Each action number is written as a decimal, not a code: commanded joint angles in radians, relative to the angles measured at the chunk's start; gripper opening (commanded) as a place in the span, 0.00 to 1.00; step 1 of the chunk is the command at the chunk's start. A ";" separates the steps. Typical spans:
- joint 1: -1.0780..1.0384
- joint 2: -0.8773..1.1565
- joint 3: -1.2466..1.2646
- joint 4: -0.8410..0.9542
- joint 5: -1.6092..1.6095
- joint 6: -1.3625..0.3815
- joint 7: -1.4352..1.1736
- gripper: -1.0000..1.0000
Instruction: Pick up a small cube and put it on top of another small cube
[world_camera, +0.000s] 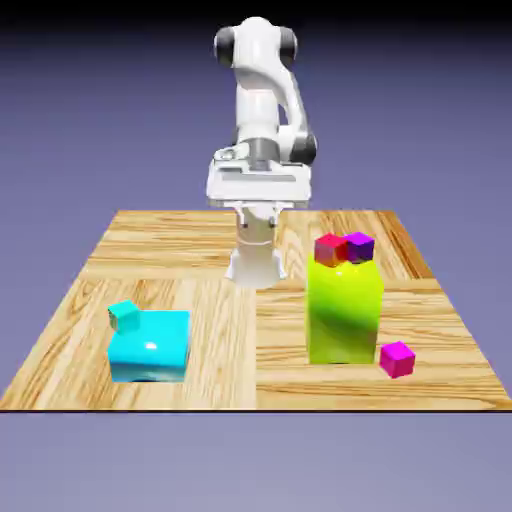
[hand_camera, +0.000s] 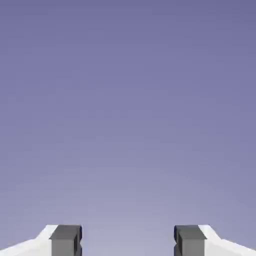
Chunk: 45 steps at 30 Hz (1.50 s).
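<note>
Tool released, fingers spread wide apart in the hand view, nothing between them, touching nothing. That view shows only plain blue-violet backdrop past the tips, no tabletop, no cubes.

Exterior view, left to right: tiny teal cube sits on the top back-left corner of the big cyan block, near the tabletop's front left. Arm is at the far middle, tool hanging above the wood, well apart from every cube; finger gap hard to read from here. Tall lime-green block stands right of centre, with a tiny red cube and a tiny purple cube side by side on its top, touching or nearly so. Tiny magenta cube lies on the tabletop just beside the lime block's front right corner, not on the teal cube, well away from the tool.
</note>
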 joint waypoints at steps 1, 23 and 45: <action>0.010 0.036 0.010 0.030 -0.002 -0.032 0.011 0.50; 0.231 0.834 0.223 0.680 -0.050 -0.733 0.253 0.50; 0.199 1.035 0.173 0.873 -0.088 -1.010 0.179 0.00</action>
